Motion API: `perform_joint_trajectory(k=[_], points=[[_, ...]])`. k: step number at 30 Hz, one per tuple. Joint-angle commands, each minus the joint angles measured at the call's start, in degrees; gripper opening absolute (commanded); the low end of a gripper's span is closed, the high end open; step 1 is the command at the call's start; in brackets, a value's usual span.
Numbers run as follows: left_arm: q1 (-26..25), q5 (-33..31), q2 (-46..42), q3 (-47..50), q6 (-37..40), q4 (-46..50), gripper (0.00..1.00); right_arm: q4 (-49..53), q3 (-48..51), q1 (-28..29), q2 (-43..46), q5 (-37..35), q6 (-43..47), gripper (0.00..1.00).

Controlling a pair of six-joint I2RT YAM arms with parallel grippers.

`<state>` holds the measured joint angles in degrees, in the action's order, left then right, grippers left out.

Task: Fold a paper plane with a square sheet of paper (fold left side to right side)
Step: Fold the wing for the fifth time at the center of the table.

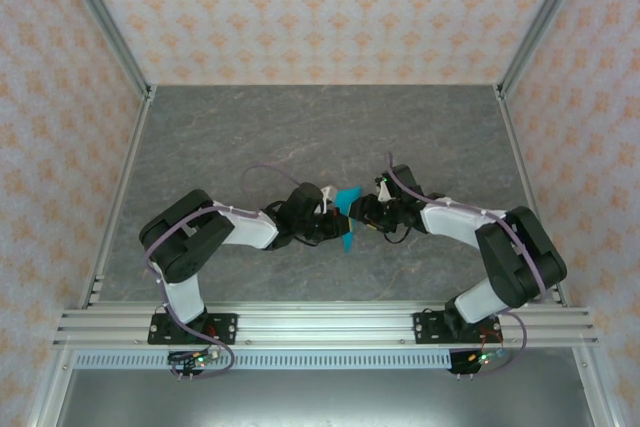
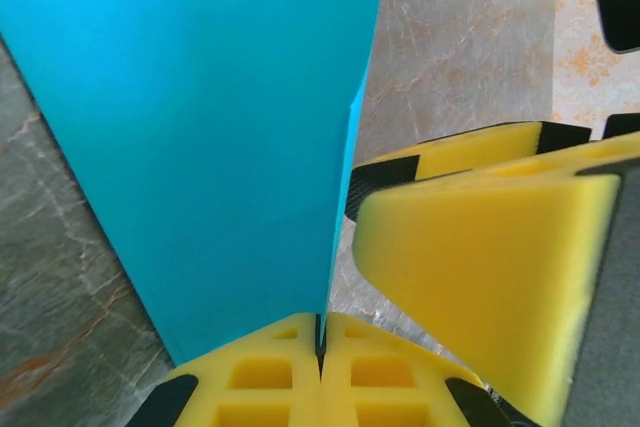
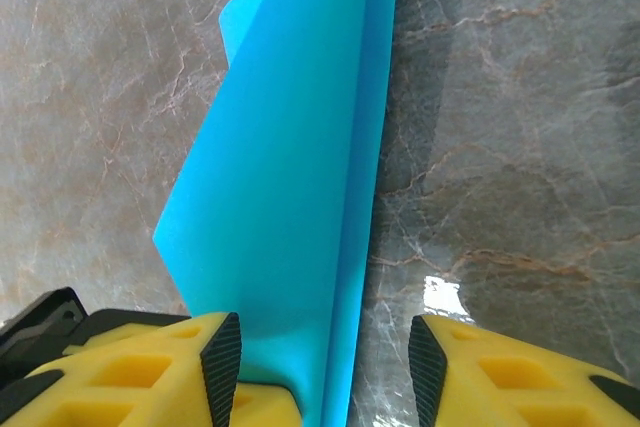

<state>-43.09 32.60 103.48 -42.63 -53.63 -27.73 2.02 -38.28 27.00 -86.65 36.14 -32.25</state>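
Judging by the layers, most of the folding looks done. Nothing flat and square lies on the grey marbled surface [image 1: 250, 137]. The cyan sheet is now a slim, lengthwise-creased paper plane [image 1: 347, 209], held between the two grippers where the arms meet.

The right wrist view shows a broad flap spread to one side of a straight central crease and a narrower strip on the other. The two sides do not match, so my judgement is that a last wing fold or a firm pressing of the crease is left, and then setting the plane down.

Its long axis runs straight out ahead of both sets of fingertips. From above, it lies roughly from the far side toward the arm bases, crossing the line between the grippers. A thin tip shows on the near side of the grippers, but the paper is small in that view, so I cannot say for sure which end is the nose.

The left gripper [image 2: 320, 349] is clenched on the paper plane, its pads pressed together with the paper standing on edge out of the seam. The right gripper [image 3: 320, 372] is released: its jaws stand apart with the paper plane between them, lying against one finger [image 3: 215, 367] and clear of the other. In the left wrist view, the right gripper's yellow fingers [image 2: 480, 277] sit just beside the left gripper's pinch.
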Motion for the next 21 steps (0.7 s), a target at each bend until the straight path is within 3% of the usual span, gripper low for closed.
perform_joint_trajectory(k=[1,21], points=[[0.7,1.3,1.2,1.2,-1.7,-3.6,0.00,-1.9,-1.8,0.5,-0.9,-1.5,-1.2,0.49],[1.9,2.3,3.4,2.5,-3.2,-6.0,0.00,-4.4,-4.0,0.5,-6.9,-2.7,-4.0,0.42]])
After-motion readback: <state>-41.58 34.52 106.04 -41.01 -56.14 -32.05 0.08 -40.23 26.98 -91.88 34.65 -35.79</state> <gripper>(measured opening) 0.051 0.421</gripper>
